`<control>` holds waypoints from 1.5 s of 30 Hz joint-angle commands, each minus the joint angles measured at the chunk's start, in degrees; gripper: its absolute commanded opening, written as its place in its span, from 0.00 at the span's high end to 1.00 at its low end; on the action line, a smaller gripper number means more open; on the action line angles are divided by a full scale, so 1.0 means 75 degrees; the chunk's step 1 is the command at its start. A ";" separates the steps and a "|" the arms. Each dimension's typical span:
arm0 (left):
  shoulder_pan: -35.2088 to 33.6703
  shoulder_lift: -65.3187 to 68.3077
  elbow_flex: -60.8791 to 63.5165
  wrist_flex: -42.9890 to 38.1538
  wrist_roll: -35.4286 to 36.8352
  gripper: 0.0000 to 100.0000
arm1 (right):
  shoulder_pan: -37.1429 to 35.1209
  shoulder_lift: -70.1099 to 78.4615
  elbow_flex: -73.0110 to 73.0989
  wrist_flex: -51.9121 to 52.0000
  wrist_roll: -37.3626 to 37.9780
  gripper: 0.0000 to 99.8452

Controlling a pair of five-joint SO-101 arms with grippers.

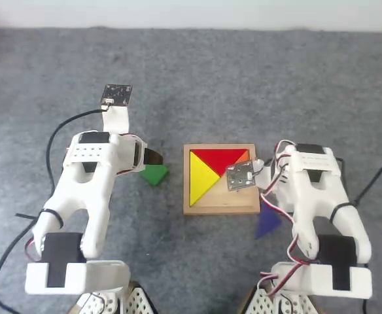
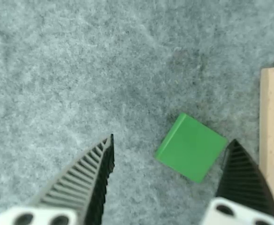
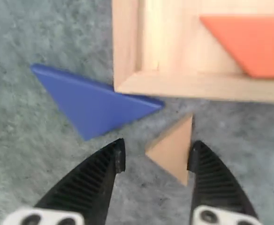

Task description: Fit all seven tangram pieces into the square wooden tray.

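Observation:
The square wooden tray (image 1: 220,207) holds a red triangle (image 1: 220,158), a yellow triangle (image 1: 200,178) and an orange piece (image 3: 254,42). A green square (image 2: 191,147) lies flat on the carpet just left of the tray. My left gripper (image 2: 172,138) is open above it, and the square sits between the fingers, nearer one of them. My right gripper (image 3: 157,144) is open at the tray's outer corner (image 3: 127,56), with a small tan triangle (image 3: 172,150) between its fingers. A blue triangle (image 3: 92,105) lies beside it with one tip against the tray's corner.
Grey carpet covers the table. Both arm bases (image 1: 73,275) stand at the near edge, with cables trailing from them. The left arm's wrist camera (image 1: 117,95) sticks out toward the far side.

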 commanded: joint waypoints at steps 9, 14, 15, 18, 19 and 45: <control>0.0035 -0.0035 -0.0006 -0.0141 -0.0094 0.65 | 0.0170 0.0193 -0.0023 -0.0135 0.0129 0.77; 0.0035 -0.0035 0.0041 -0.0152 -0.0094 0.65 | 0.0158 0.0709 -0.0035 -0.0463 0.0105 0.81; 0.0035 -0.0035 0.0041 -0.0152 -0.0094 0.65 | 0.0158 0.0744 -0.0047 -0.0463 0.0094 0.81; 0.0035 -0.0035 0.0041 -0.0152 -0.0094 0.65 | 0.0158 0.0756 -0.0059 -0.0440 0.0082 0.81; 0.0035 -0.0035 0.0041 -0.0152 -0.0094 0.65 | 0.0158 0.0756 -0.0070 -0.0428 0.0070 0.81; -0.1043 -0.0035 -0.1436 0.1430 -0.0082 0.65 | -0.0322 -0.1237 0.0281 0.0346 -0.1582 0.79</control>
